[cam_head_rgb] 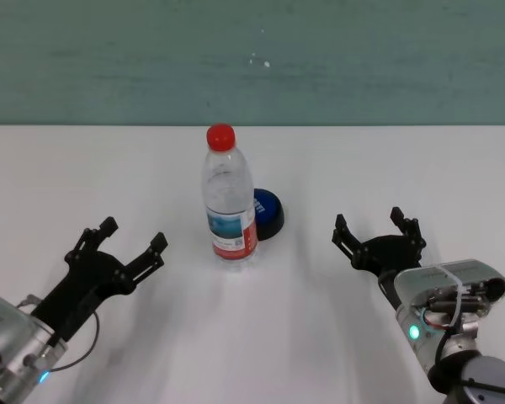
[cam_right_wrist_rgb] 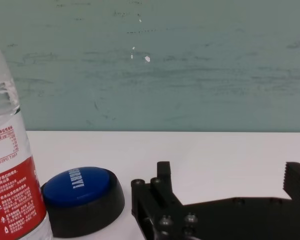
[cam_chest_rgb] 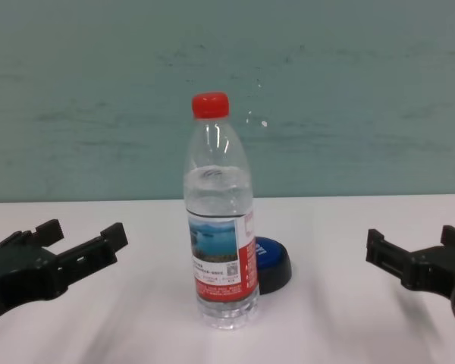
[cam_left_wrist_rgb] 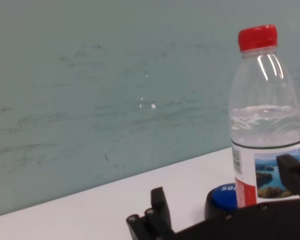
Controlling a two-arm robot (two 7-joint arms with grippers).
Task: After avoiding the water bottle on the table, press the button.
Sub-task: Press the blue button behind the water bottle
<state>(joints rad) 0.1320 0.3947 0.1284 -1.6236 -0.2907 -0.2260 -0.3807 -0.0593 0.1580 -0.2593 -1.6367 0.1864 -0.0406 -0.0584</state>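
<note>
Raised above the plain white surface (cam_head_rgb: 337, 337), the black fingers (cam_head_rgb: 157, 242) of the left gripper (cam_head_rgb: 133, 233) stand spread apart with nothing between them. That gripper sits at the near left of the surface, well apart from the bottle, its fingers angled toward the middle. The black fingers (cam_head_rgb: 340, 227) of the right gripper (cam_head_rgb: 369, 223) are likewise spread and hold nothing. That gripper sits at the near right, apart from both task items, on a grey wrist housing showing a small green light (cam_head_rgb: 414, 332).

Between the two grippers, near the middle of the surface, the tall clear plastic water bottle (cam_head_rgb: 228, 202) stands upright. It carries a red screw cap (cam_head_rgb: 221, 135) and a red-and-white label with a blue landscape picture (cam_chest_rgb: 221, 260). The water level sits near the bottle's shoulder.

The low round button (cam_head_rgb: 269, 210), blue domed top on a black base, sits just behind the bottle and toward the right side. In the head and chest views the bottle covers part of it. In the right wrist view the two appear just beside each other; contact cannot be determined. White lettering on the dome is too small to read.

A teal wall (cam_head_rgb: 362, 59) stands behind the far edge of the surface.
</note>
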